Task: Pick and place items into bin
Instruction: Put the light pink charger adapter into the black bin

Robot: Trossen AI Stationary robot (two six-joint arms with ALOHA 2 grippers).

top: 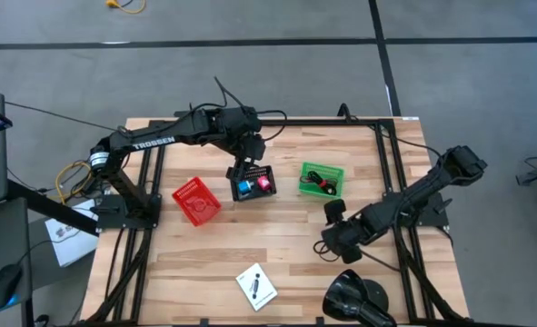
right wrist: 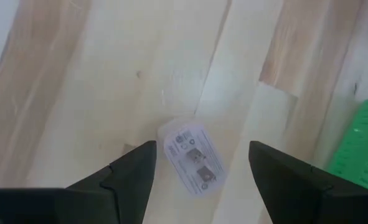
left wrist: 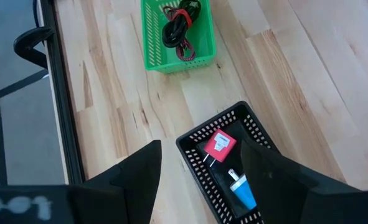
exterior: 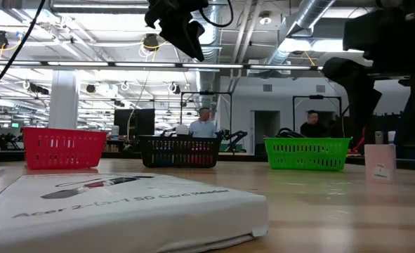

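1. Cataloguing the bins first: we count three on the table [top: 277, 263] — a red bin [top: 196, 201], a black bin [top: 253, 181] and a green bin [top: 322, 179], in a row across the middle.
2. Black bin, contents: a pink-red piece [left wrist: 219, 144] and a blue piece [left wrist: 243, 190], side by side on its floor.
3. Green bin, contents: a black-and-red cable [left wrist: 177, 30], coiled.
4. Red bin: we cannot tell whether it holds anything.
5. Left gripper [top: 246, 154]: above the black bin, fingers spread apart, nothing between them. We judge its share of the sorting as delivered for now.
6. Right gripper [top: 333, 240]: low over bare wood, nearer the front edge than the green bin, fingers wide apart and empty.
7. Pale pink cube [right wrist: 192, 155]: resting on the table ahead of the right gripper, in line with the gap between its fingers, printed label facing up. Not yet touched.
8. White card [top: 256, 286] with a black mark: lying flat near the front edge, well apart from both grippers.
9. Step in hand, as we judge it: the right arm is lining up on the cube.
10. Next move calls for lowering the fingers to straddle the cube, closing, lifting, then carrying to a bin; which one we cannot say. The card remains after that.
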